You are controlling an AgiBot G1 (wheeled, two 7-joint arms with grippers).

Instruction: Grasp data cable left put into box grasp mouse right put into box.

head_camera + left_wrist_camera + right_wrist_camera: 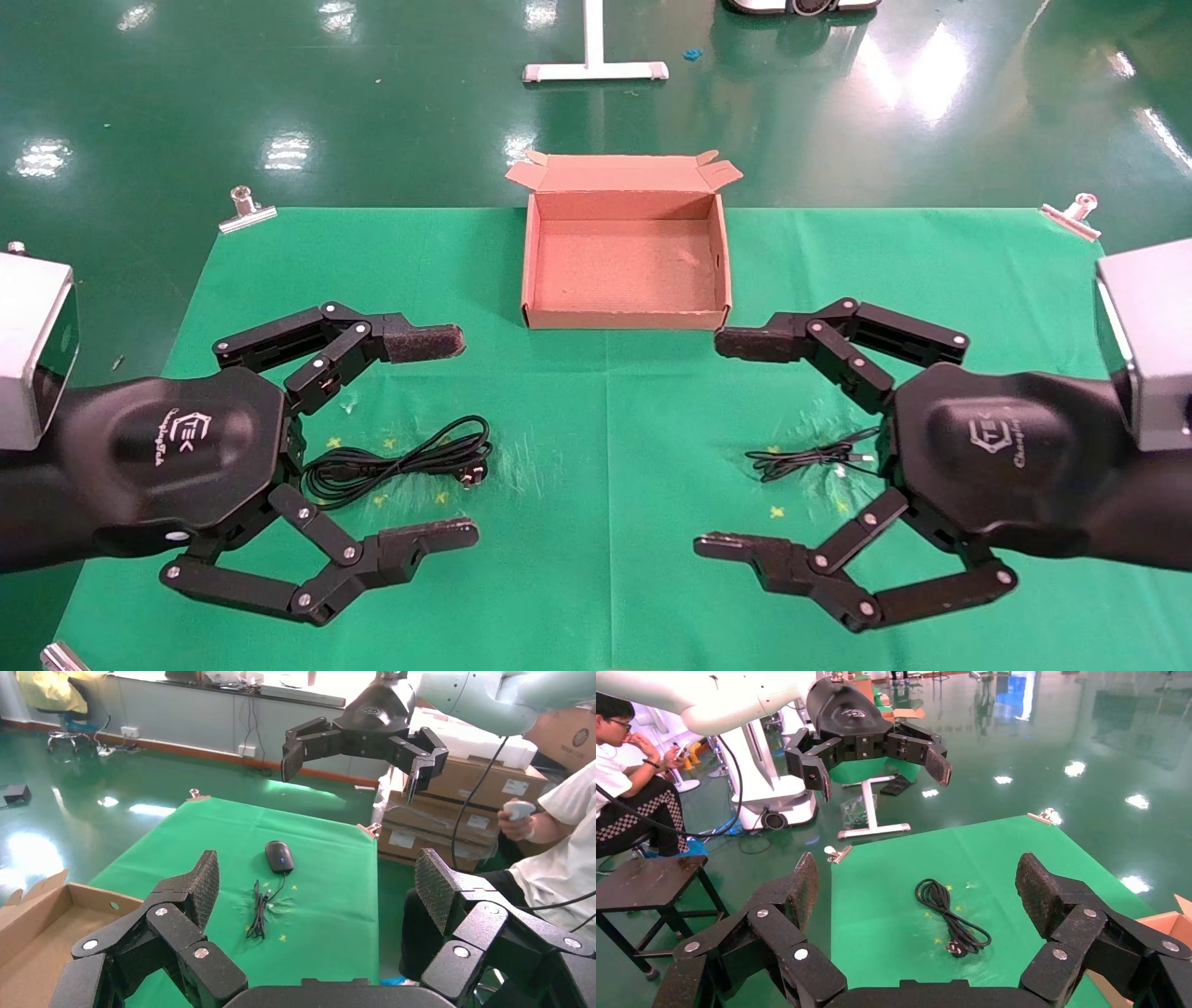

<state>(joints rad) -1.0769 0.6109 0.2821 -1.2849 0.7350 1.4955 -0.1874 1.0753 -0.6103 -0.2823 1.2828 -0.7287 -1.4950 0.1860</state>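
A glossy green floor surrounds a table under a green cloth [596,559], clipped at its corners. In the head view the box [626,321] sits at 12 o'clock on the cloth, empty, flaps along its far edge.

The left gripper [445,438] hangs at 8 o'clock and the right gripper [736,445] at 4 o'clock, both raised above the cloth with wrists turned inward so they face each other, both claws spread wide and holding nothing.

The cable [396,461] lies in long loops just under the left gripper, its plug [472,476] toward the middle. The mouse [279,856] is hidden behind the right gripper in the head view, but the left wrist view shows it on the cloth, its thin cord [810,458] bunched toward the centre.

Nothing is grasped yet. The left arm probably goes first: it should turn its wrist down, drop straight over the bundle's thickest part and close across several loops so none trail.
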